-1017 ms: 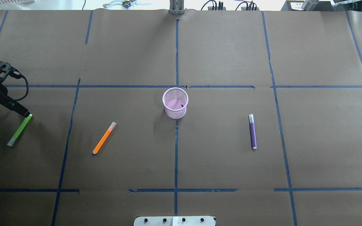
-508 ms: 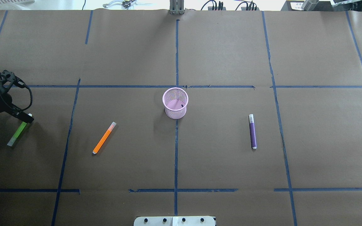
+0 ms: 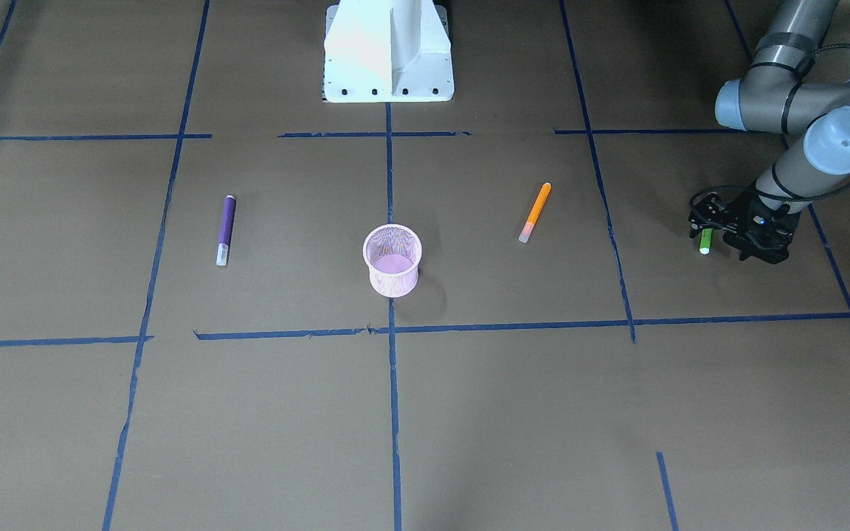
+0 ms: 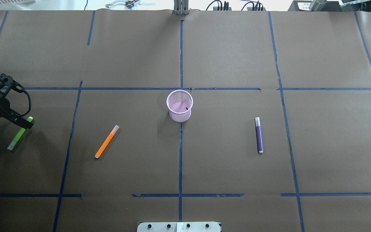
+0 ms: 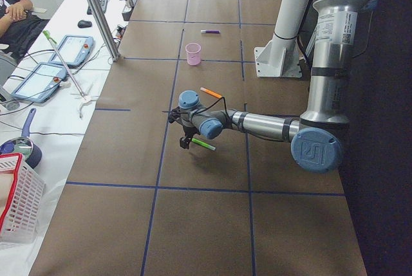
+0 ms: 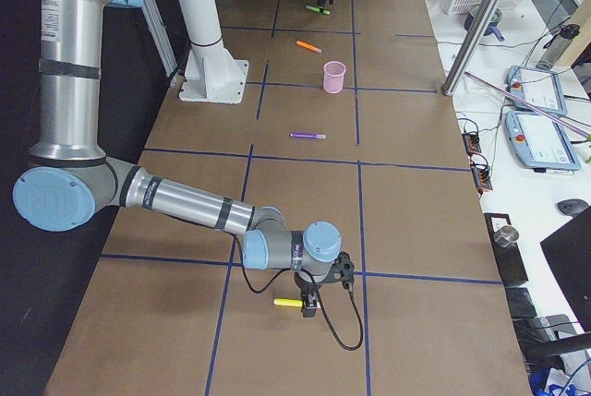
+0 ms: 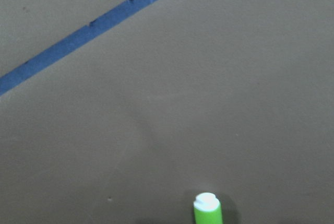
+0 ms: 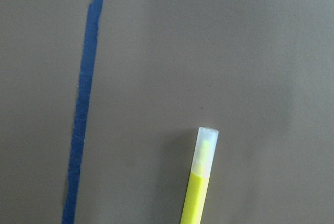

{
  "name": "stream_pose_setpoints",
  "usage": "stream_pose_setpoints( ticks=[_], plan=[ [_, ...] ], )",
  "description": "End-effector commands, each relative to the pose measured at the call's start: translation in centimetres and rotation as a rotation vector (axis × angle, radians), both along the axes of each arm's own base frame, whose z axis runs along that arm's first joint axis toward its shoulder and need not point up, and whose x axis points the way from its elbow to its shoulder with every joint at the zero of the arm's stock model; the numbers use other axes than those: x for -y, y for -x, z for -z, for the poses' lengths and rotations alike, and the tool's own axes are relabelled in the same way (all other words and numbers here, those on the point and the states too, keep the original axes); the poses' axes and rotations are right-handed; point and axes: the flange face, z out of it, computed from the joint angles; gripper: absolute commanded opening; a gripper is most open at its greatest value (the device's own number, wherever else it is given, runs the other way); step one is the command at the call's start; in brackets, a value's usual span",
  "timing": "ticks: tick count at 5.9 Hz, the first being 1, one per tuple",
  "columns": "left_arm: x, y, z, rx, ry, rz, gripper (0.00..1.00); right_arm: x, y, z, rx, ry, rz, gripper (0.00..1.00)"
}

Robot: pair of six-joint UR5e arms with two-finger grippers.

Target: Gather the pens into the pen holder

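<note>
The pink mesh pen holder (image 4: 179, 117) stands upright at the table's middle, with no pen in it; it also shows in the front view (image 3: 393, 280). The orange pen (image 4: 107, 141) lies to its left and the purple pen (image 4: 259, 135) to its right. The green pen (image 4: 17, 137) lies flat at the far left. My left gripper (image 4: 25, 123) sits low over its uncapped end, fingers on either side, apparently open. The left wrist view shows only that end (image 7: 207, 209). The yellow pen (image 6: 287, 303) lies beside my right gripper (image 6: 312, 304); I cannot tell if it is open or shut.
The white robot base (image 3: 388, 51) stands at the table's near-robot edge. Blue tape lines divide the brown table cover into squares. A metal post (image 5: 96, 12) and operator tablets (image 5: 71, 47) stand along the far edge, and a white basket (image 5: 16, 205) sits off the left end.
My left gripper has shifted from the green pen's tip to across its upper end and sits lower. The green pen and the other pens have not moved.
</note>
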Motion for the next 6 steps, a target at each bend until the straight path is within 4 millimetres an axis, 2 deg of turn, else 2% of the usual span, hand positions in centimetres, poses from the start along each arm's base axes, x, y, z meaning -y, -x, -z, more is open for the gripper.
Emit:
stream_pose_setpoints(
  ticks=[1, 3, 4, 5, 6],
  plan=[
    [-0.2, 0.0, -0.2, 0.002, 0.005, -0.002, 1.00, -0.2, 0.0, -0.4, -0.001, 0.009, 0.002, 1.00],
    [-0.2, 0.0, -0.3, 0.004, 0.005, -0.001, 1.00, -0.6, 0.4, -1.7, -0.007, 0.035, 0.011, 1.00],
    [-0.2, 0.0, -0.2, 0.003, 0.006, -0.002, 1.00, 0.1, 0.7, -1.9, -0.006, 0.018, 0.009, 1.00],
    [-0.2, 0.0, -0.4, 0.006, 0.008, -0.001, 1.00, 0.7, 1.8, -3.1, -0.001, 0.000, -0.045, 1.00],
    [-0.2, -0.1, -0.4, 0.006, 0.008, -0.003, 1.00, 0.5, 2.5, -3.8, 0.008, -0.006, -0.061, 1.00]
  ],
)
